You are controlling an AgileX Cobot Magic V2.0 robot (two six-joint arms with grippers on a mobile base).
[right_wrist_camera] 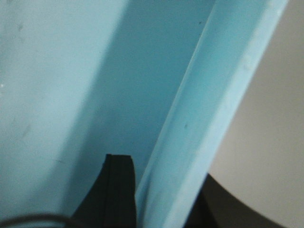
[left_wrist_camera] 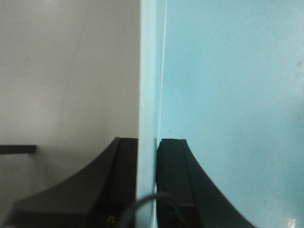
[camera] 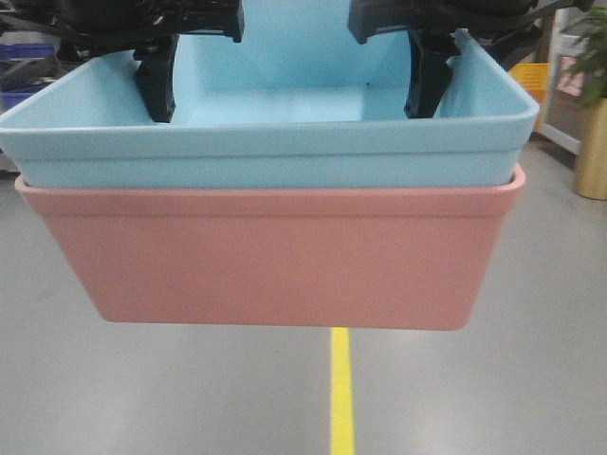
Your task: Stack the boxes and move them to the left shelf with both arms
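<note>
The light blue box (camera: 275,142) sits nested inside the salmon pink box (camera: 275,256), and the stack hangs in the air above the floor. My left gripper (camera: 156,81) is shut on the blue box's left wall, one finger inside and one outside. My right gripper (camera: 427,81) is shut the same way on the right wall. In the left wrist view the left gripper (left_wrist_camera: 148,142) pinches the thin blue wall (left_wrist_camera: 147,71). The right wrist view shows the right gripper (right_wrist_camera: 161,168) straddling the blue rim (right_wrist_camera: 209,104). The left shelf is out of view.
Grey floor with a yellow line (camera: 341,398) lies below the stack. Dark blue bins (camera: 24,52) stand far back on the left. A yellow bin (camera: 531,81) and a plant in a gold pot (camera: 593,142) are at the back right.
</note>
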